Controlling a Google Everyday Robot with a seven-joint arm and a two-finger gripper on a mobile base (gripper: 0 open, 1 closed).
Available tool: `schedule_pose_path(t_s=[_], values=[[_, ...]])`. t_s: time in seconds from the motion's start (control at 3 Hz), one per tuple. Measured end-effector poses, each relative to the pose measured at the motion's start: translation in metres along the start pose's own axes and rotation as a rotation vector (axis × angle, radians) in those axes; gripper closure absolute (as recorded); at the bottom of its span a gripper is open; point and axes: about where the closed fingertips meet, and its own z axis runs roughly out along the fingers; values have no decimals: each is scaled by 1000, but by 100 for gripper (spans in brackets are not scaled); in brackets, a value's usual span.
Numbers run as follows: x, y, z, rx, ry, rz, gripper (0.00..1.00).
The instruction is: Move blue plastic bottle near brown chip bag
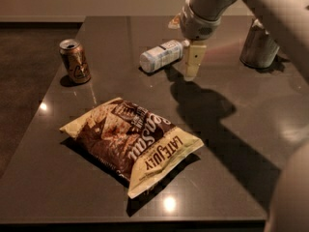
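1. The desk (241, 129) carries everything.
2. The brown chip bag (130, 144) lies flat near the front, well apart from the bottle.
3. The tool (194, 64) hangs just beside the bottle's cap end. It's open.
4. The blue plastic bottle (161, 55) lies on its side farther back, with its long axis running roughly across the view and the cap pointing at the tool. A grab probably means shifting over and crossing that axis.
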Motion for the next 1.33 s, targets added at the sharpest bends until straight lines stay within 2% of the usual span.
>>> schedule_pose_path(t_s=[0.67, 1.33], values=[[-27, -39, 39, -28, -50, -92, 0], [-44, -55, 72, -106, -27, -205, 0]])
